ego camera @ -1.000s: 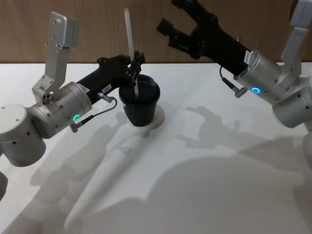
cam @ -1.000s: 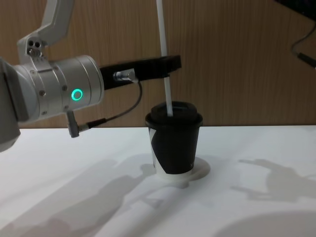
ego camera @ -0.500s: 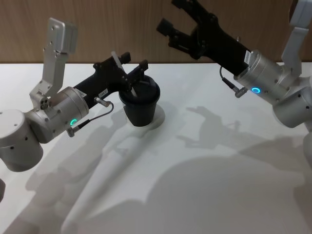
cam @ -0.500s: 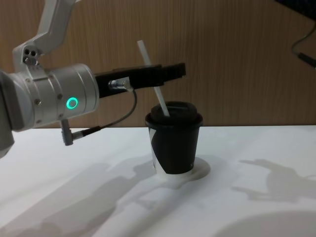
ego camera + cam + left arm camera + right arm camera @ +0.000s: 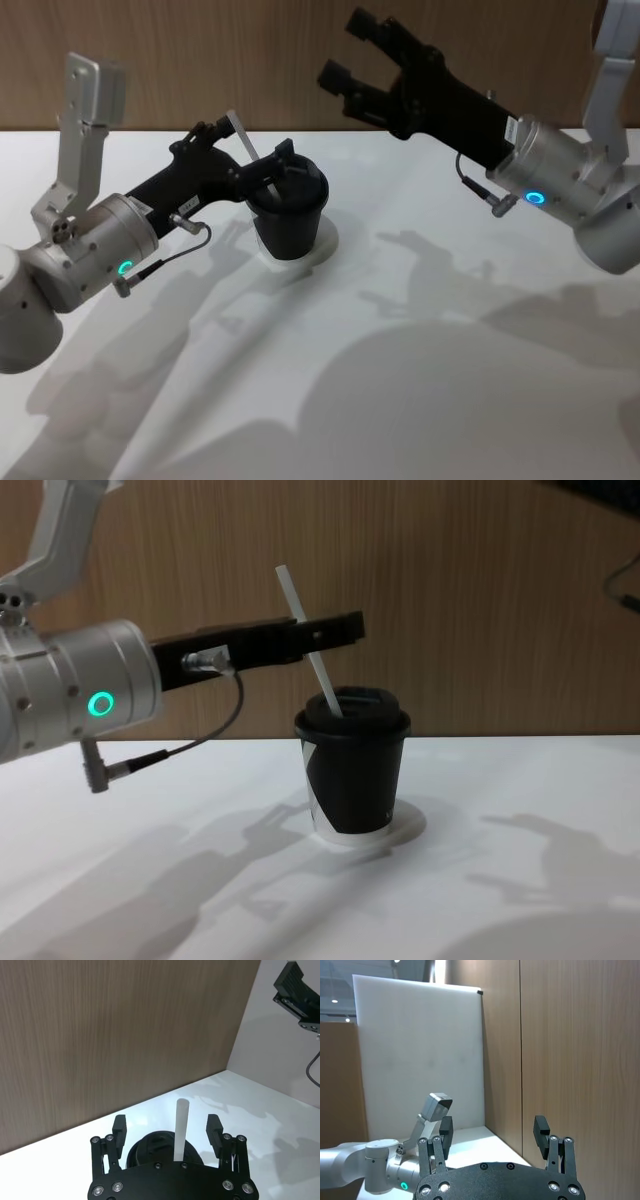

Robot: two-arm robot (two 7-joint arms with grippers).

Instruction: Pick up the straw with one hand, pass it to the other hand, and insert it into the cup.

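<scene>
Your left gripper (image 5: 247,170) reaches level over the table (image 5: 400,340) from the left, fingers spread wide on either side of the straw (image 5: 308,643), not touching it. The straw stands in the cup (image 5: 352,770), through the lid, leaning toward the left arm. Your right gripper (image 5: 352,55) hangs high at the back right, angled up and away, fingers parted and holding nothing.
</scene>
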